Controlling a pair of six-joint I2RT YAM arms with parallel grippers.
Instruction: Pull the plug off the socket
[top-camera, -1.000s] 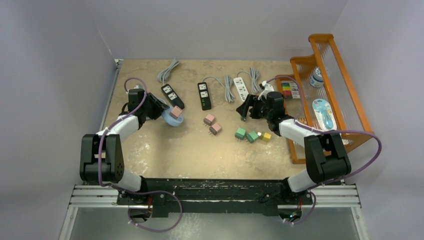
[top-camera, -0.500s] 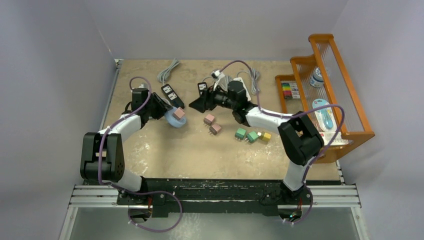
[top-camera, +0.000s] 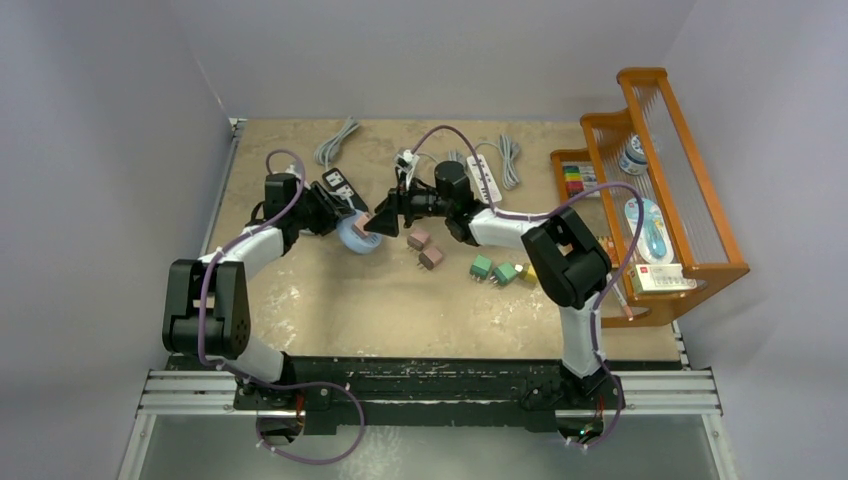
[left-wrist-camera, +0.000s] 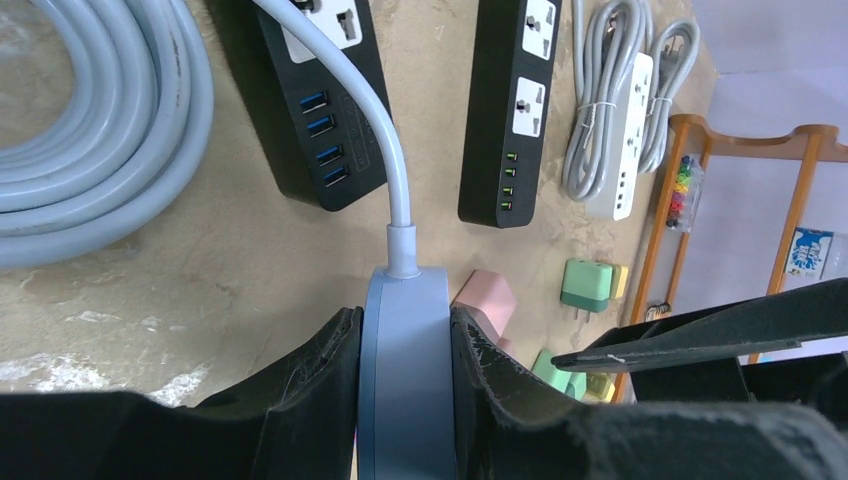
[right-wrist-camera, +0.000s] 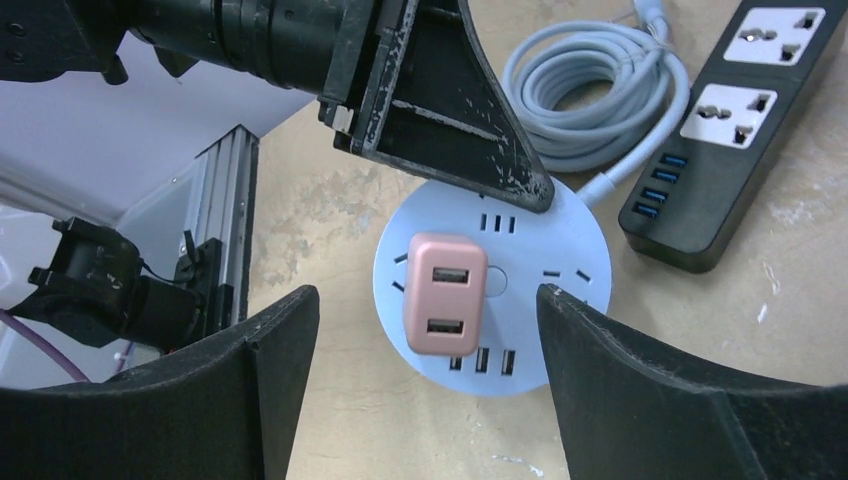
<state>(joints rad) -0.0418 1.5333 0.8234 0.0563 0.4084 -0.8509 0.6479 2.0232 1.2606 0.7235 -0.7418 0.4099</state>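
Observation:
A round light-blue socket (right-wrist-camera: 492, 295) stands tilted up off the table, with a pink two-port USB plug (right-wrist-camera: 447, 292) stuck in its face. My left gripper (top-camera: 334, 222) is shut on the socket's rim (left-wrist-camera: 408, 380), one finger on each flat side. In the top view the socket (top-camera: 352, 235) sits between the two arms. My right gripper (right-wrist-camera: 425, 380) is open, its jaws wide apart, facing the plug (top-camera: 367, 222) from a short distance without touching it.
Two black power strips (left-wrist-camera: 318, 100) (left-wrist-camera: 520, 100) and a white one (left-wrist-camera: 620, 130) lie behind, with a coiled grey cable (left-wrist-camera: 90, 130). Pink (top-camera: 419, 239), green (top-camera: 481, 266) and yellow plugs lie loose mid-table. An orange rack (top-camera: 660, 180) stands at the right.
My right arm has swung from the right side of the table across to the left, ending in front of the pink plug. My left gripper has tilted the socket towards it.

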